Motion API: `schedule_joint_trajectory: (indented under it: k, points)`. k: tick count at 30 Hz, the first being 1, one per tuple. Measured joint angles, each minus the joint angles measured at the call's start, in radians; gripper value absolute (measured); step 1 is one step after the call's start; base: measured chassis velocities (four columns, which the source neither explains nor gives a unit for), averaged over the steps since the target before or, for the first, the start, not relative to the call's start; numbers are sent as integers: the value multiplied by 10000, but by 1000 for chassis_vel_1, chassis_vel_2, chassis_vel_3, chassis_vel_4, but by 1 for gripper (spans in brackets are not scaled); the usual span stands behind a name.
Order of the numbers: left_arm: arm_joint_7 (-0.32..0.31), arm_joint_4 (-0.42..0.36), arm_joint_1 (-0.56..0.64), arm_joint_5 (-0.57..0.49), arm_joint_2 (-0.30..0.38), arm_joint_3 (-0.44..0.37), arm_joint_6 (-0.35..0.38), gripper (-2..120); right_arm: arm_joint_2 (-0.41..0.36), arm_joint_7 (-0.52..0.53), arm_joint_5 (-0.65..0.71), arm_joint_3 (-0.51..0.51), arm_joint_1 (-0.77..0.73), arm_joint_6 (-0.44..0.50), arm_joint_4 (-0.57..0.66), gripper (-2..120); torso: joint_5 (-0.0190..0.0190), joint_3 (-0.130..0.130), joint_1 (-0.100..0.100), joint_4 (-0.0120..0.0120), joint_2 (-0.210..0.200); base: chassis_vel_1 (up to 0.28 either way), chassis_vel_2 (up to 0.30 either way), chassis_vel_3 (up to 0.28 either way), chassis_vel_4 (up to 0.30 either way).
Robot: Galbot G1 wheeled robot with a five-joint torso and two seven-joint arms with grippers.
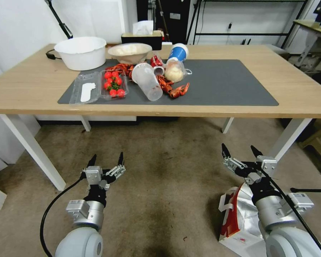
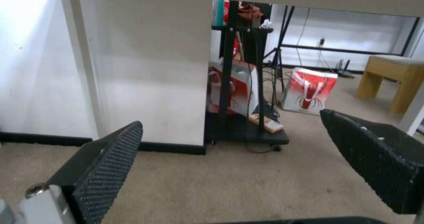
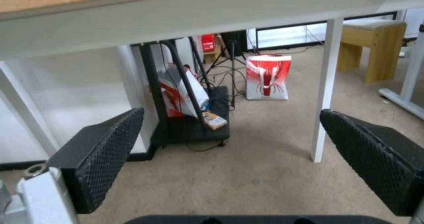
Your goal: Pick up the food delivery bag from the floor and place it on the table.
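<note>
The food delivery bag (image 1: pixel 235 221) lies on the carpet at the lower right, white with a red side gusset and silver foil lining, partly hidden under my right arm. My right gripper (image 1: pixel 241 151) hovers open just above and beyond it, pointing toward the table (image 1: pixel 32 89), with nothing between its fingers (image 3: pixel 106 151). At the lower left, my left gripper (image 1: pixel 106 160) is open and holds nothing, also low over the floor. The long light-wood table carries a dark grey mat (image 1: pixel 232 82), bare on its right half.
A white basin and a bowl stand at the mat's far-left edge, and its left half holds a tomato box (image 1: pixel 113 84), a tipped clear cup (image 1: pixel 147 81) and crayfish (image 1: pixel 174 91). White table legs (image 1: pixel 32 150) (image 1: pixel 292 137) flank the carpet. Beyond stand a black cart (image 3: pixel 190 124) and another red-and-white bag (image 3: pixel 267 81).
</note>
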Motion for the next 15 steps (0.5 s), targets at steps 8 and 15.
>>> schedule_joint_trajectory:
  k: [8, 15]
  points:
    - [1, 35, -45, 0, 3, 1, 0, 100, -5, 1, 1, -2, 24, -4, -36, 100, 0, -193, -97, 0, -291, 0, 0, 0, 0]
    - [3, 133, -111, 0, 19, 1, 0, 100, -28, 13, 0, -16, 68, -22, -79, 100, 0, -435, -217, 1, -652, 0, 0, 0, 0]
